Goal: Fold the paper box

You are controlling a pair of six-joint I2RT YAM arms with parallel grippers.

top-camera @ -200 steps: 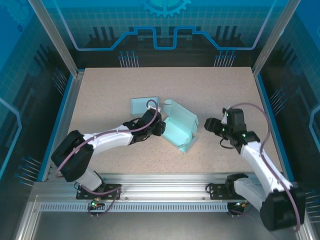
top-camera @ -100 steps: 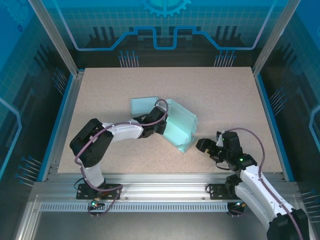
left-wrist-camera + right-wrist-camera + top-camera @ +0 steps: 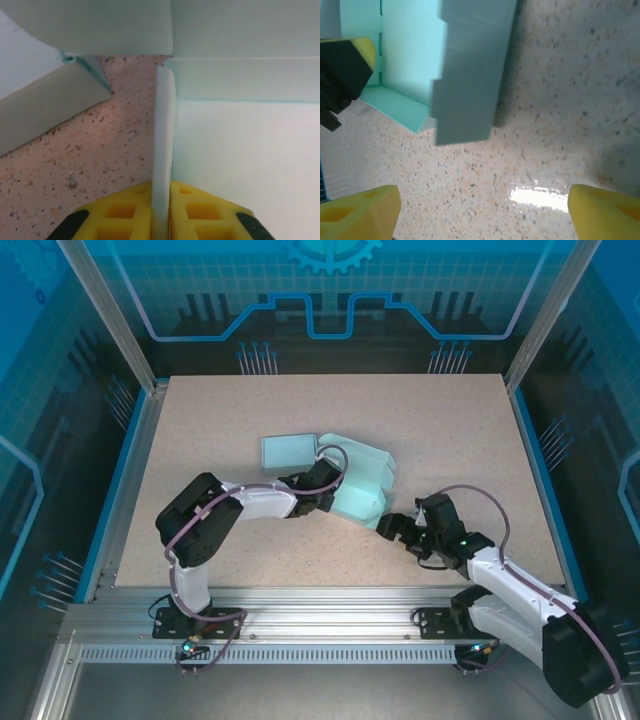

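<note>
Paper box (image 3: 358,492): left wrist view shows left tool (image 3: 161,202) clamping its wall; right tool (image 3: 482,212) gapes.

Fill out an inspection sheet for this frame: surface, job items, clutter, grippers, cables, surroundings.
Surface: speckled beige table, blue-edged.
Job's things: pale teal paper box, partly folded, walls raised, one panel lying flat.
Clutter: a second teal box, left of the one being folded.
Grippers: left gripper shut on a box wall; right gripper open by the box's near right corner, holding nothing.
Cables: left arm's cable and right arm's cable, purple, looping free.
Surroundings: aluminium frame, blue-lit panels.
</note>
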